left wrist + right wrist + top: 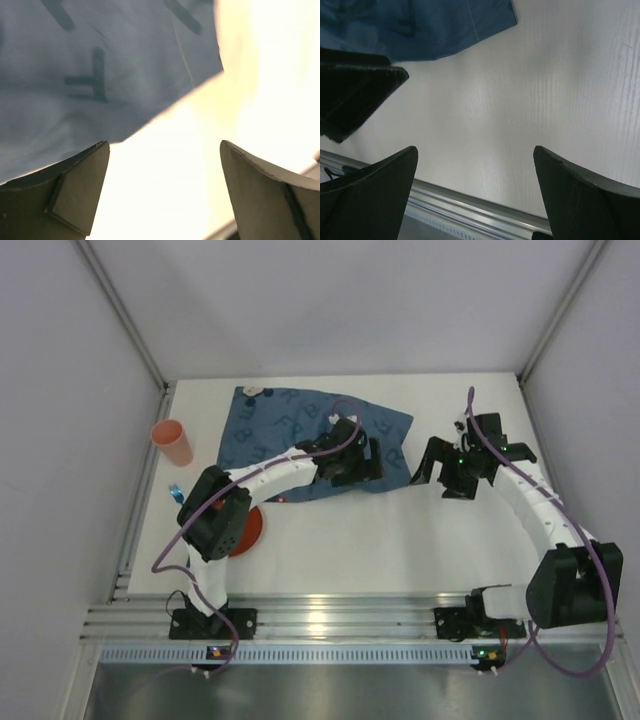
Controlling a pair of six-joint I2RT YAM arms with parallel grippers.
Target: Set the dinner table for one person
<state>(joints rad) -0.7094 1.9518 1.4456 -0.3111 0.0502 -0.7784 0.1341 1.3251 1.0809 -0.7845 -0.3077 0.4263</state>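
Note:
The dinner table is a plain white tabletop. A dark blue cloth mat printed with letters lies rumpled at its back middle. My left gripper hovers open and empty over the mat's right front edge. In the left wrist view the mat fills the upper left, and the open gripper has bare table between its fingers. My right gripper is open and empty over bare table, to the right of the mat. The right wrist view shows this gripper and the mat's corner.
An orange cup stands at the table's left edge. A red plate lies partly hidden under my left arm. A small blue item lies near the left rail. A metal rail runs along the front edge. Walls enclose three sides.

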